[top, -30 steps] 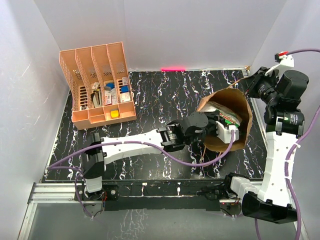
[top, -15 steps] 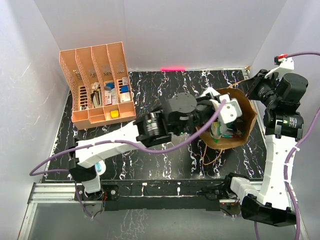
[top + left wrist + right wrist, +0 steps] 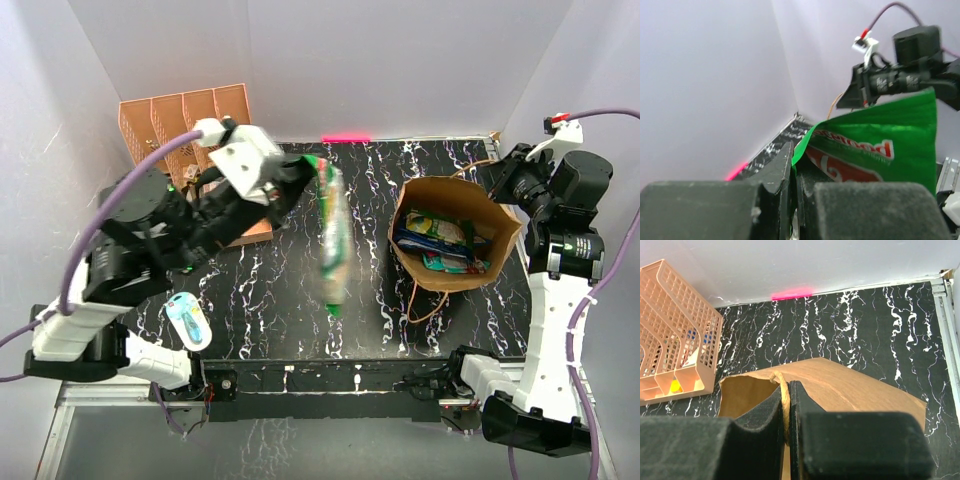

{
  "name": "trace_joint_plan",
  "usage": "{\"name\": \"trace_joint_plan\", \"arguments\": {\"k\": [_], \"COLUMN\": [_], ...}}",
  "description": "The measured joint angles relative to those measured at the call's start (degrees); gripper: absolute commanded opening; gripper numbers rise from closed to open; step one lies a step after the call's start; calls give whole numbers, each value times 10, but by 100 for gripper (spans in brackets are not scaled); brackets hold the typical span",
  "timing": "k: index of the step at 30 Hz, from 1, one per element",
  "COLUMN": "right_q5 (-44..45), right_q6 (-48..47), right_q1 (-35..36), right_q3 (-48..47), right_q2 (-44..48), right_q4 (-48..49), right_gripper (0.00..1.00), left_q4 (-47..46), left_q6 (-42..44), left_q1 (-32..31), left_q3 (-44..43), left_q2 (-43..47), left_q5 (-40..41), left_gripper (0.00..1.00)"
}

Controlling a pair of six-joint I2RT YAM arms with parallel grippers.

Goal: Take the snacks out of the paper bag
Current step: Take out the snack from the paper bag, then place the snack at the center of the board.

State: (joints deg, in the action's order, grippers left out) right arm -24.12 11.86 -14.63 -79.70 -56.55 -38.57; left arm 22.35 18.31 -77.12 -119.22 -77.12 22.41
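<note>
My left gripper [image 3: 308,172] is shut on the top edge of a green snack packet [image 3: 333,238], which hangs high above the middle of the table; the packet's red and white label shows in the left wrist view [image 3: 875,150]. The brown paper bag [image 3: 500,225] stands open at the right with several more packets [image 3: 435,232] inside. My right gripper [image 3: 503,180] is shut on the bag's twisted handle [image 3: 785,397] at its far right rim, and the bag's side shows in the lower middle of the right wrist view [image 3: 850,390].
A peach-orange file organiser [image 3: 160,120] stands at the back left, partly behind my left arm, and shows in the right wrist view [image 3: 675,340]. A light-blue and white oval gadget [image 3: 188,320] lies near the front left. A pink tape mark [image 3: 345,137] is on the back edge.
My left gripper has come out of the bag with the green packet, risen and swung left over the table's middle. The right gripper has kept hold of the handle.
</note>
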Motion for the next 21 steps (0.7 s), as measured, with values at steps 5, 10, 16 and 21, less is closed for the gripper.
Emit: {"name": "trace_joint_plan", "arguments": {"k": [5, 10, 16, 21], "right_q5": [-13, -23, -28, -31], "right_q6": [-1, -2, -4, -4], "right_q1": [0, 0, 0, 0], "right_q3": [3, 20, 36, 36], "right_q2": [20, 47, 56, 56], "right_q4": [2, 3, 10, 11], "right_gripper": [8, 8, 8, 8], "left_q4": [104, 211, 308, 347], "left_q6": [-47, -129, -227, -283], "left_q1": [0, 0, 0, 0], "left_q3": [30, 141, 257, 281], "left_q2": [48, 61, 31, 25], "left_q5": [71, 130, 129, 74], "left_gripper": [0, 0, 0, 0]}}
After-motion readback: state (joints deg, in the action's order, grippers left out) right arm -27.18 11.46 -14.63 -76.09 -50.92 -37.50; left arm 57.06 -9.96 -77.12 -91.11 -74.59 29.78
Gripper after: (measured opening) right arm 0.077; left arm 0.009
